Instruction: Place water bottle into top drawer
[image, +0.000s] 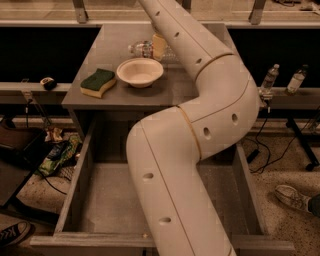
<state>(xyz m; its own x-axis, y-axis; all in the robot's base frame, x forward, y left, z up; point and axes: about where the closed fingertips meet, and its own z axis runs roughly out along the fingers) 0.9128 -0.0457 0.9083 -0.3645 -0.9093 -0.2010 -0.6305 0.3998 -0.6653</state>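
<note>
The bottle (140, 48) lay on the tabletop (107, 47), not yet lifted, the tool (159, 46) just beside it (grip impossible to tell), and the drawer (75, 192) stood open.

- green-and-yellow sponge (98, 82) sitting on the left of the grey table (125, 97)
- white bowl (140, 72) just right of it, with the gripper (159, 46) right behind the bowl
- two small bottles (270, 77) on the right ledge
- grey sneaker (292, 196) on the floor, far right
- green snack bags (60, 157) on the floor, left
</note>
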